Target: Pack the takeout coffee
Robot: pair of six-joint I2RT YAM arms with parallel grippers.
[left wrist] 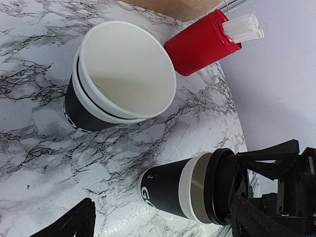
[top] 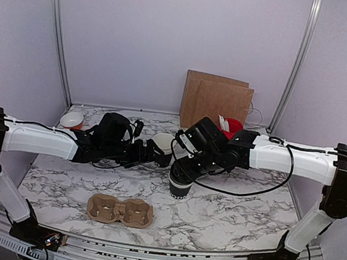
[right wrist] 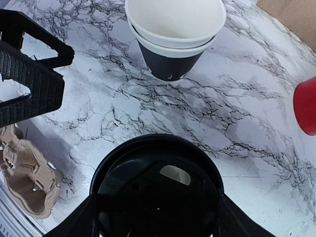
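A black takeout coffee cup (top: 179, 185) with a white band stands upright at mid-table, and a black lid (right wrist: 157, 182) sits on its rim. My right gripper (right wrist: 157, 200) comes down from above, its fingers pressed against both sides of the lid. The left wrist view shows the same cup (left wrist: 170, 190) and lid (left wrist: 219, 185). Just left of it is a stack of cups (top: 162, 147), cream nested in black, open tops up (left wrist: 123, 74). My left gripper (top: 151, 153) hangs open beside this stack with nothing between its fingers, and both fingers show.
A brown cardboard cup carrier (top: 120, 210) lies near the front edge. A red cup with white utensils (top: 230, 126) and a brown paper bag (top: 217, 101) stand at the back. A small orange-and-white bowl (top: 72, 119) sits back left.
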